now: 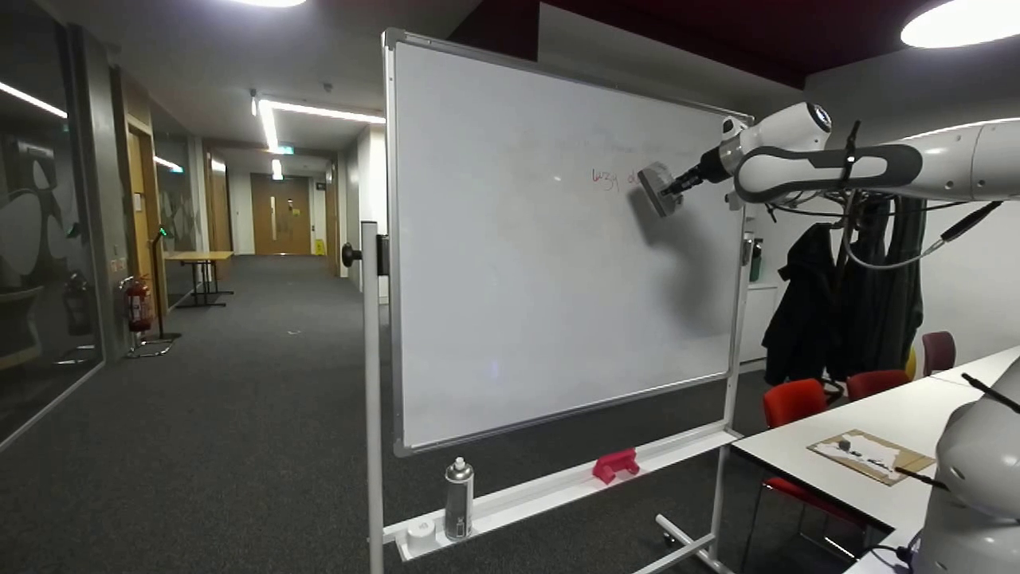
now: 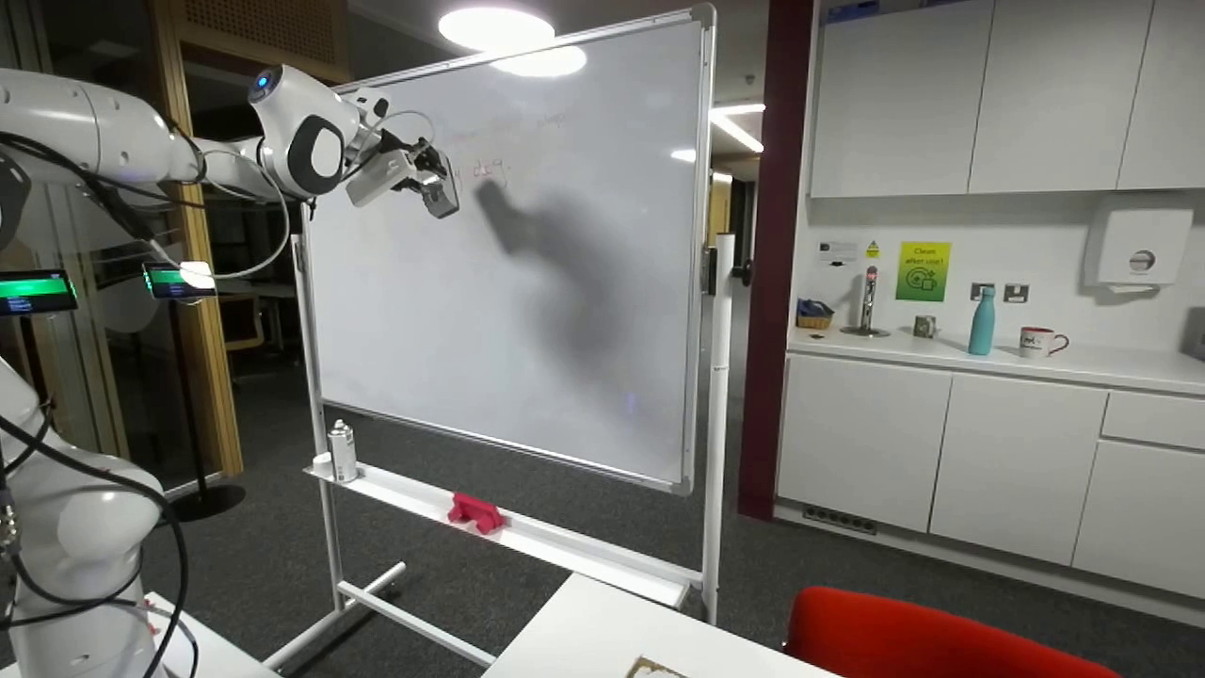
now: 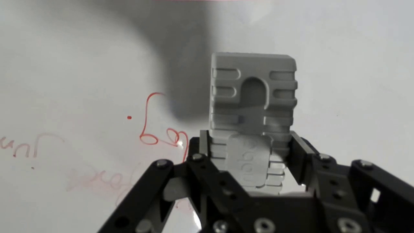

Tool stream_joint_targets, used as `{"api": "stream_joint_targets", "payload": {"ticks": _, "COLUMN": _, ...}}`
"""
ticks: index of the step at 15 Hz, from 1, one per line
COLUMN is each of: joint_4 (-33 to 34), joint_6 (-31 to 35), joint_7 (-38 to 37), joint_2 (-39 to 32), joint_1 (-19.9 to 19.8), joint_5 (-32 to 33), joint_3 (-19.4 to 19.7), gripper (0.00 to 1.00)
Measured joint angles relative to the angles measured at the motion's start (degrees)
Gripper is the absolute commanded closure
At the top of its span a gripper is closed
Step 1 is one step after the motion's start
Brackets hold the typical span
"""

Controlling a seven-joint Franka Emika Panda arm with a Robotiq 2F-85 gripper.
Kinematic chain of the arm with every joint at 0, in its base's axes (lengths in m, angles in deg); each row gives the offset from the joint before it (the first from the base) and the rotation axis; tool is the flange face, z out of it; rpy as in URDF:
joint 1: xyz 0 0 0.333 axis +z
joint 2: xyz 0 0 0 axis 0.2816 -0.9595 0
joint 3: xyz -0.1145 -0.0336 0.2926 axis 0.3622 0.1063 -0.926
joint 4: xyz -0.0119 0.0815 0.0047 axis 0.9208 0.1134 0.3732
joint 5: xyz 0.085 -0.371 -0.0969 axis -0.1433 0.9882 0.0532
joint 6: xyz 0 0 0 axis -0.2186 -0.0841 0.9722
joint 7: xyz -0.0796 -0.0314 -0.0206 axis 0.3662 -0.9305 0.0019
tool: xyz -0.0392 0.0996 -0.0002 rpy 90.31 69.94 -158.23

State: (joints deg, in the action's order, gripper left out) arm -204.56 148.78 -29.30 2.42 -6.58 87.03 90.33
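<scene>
A grey whiteboard eraser (image 3: 254, 113) is pinched by the claw (image 3: 251, 142), with the fingers (image 3: 300, 157) pressed against its opposite sides. This is shown most clearly in the wrist view, where the grooves and raised lettering on the eraser's back can also be made out. The eraser is held before the upper part of the whiteboard (image 1: 550, 263), near red handwriting (image 3: 148, 119); whether the board is touched cannot be told. The word "lazy" (image 1: 606, 179) can be read in an exterior view, the next one being partly hidden by the eraser; "dog" (image 2: 490, 170) is left uncovered in an exterior view, and is presented upside down in the wrist view beside fainter writing (image 3: 29, 145). In both exterior views alone, a spray can (image 1: 459, 502) and a red holder (image 1: 615, 466) are seen resting on the tray (image 1: 534, 496) below the board. Dark coats (image 1: 857, 295) and a fire extinguisher (image 1: 139, 304) are revealed only in an exterior view; a turquoise bottle (image 2: 982, 322) and a mug (image 2: 1035, 342) are likewise caught only in an exterior view, above white cupboards (image 2: 866, 433).
</scene>
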Motion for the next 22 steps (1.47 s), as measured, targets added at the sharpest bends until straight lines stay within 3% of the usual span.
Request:
{"api": "stream_joint_targets", "payload": {"ticks": 2, "joint_4": -0.4, "joint_6": -0.1, "joint_7": -0.1, "joint_2": 0.0, "joint_1": 0.0, "joint_5": 0.0, "joint_3": -0.1, "gripper": 0.41}}
{"api": "stream_joint_targets", "payload": {"ticks": 3, "joint_4": -0.5, "joint_6": -0.1, "joint_7": -0.1, "joint_2": 0.0, "joint_1": 0.0, "joint_5": 0.0, "joint_3": -0.1, "gripper": 0.66}}
{"api": "stream_joint_targets", "payload": {"ticks": 10, "joint_4": -1.2, "joint_6": 0.7, "joint_7": 3.2, "joint_2": 0.0, "joint_1": 1.0, "joint_5": 0.1, "joint_3": 0.7, "gripper": 0.66}}
{"api": "stream_joint_targets", "payload": {"ticks": 15, "joint_4": -0.8, "joint_6": 4.7, "joint_7": 3.5, "joint_2": -1.2, "joint_1": 1.6, "joint_5": 0.0, "joint_3": 1.8, "gripper": 0.66}}
{"api": "stream_joint_targets", "payload": {"ticks": 22, "joint_4": 4.3, "joint_6": 7.2, "joint_7": 3.3, "joint_2": -7.2, "joint_1": 2.2, "joint_5": -0.1, "joint_3": 3.3, "gripper": 0.66}}
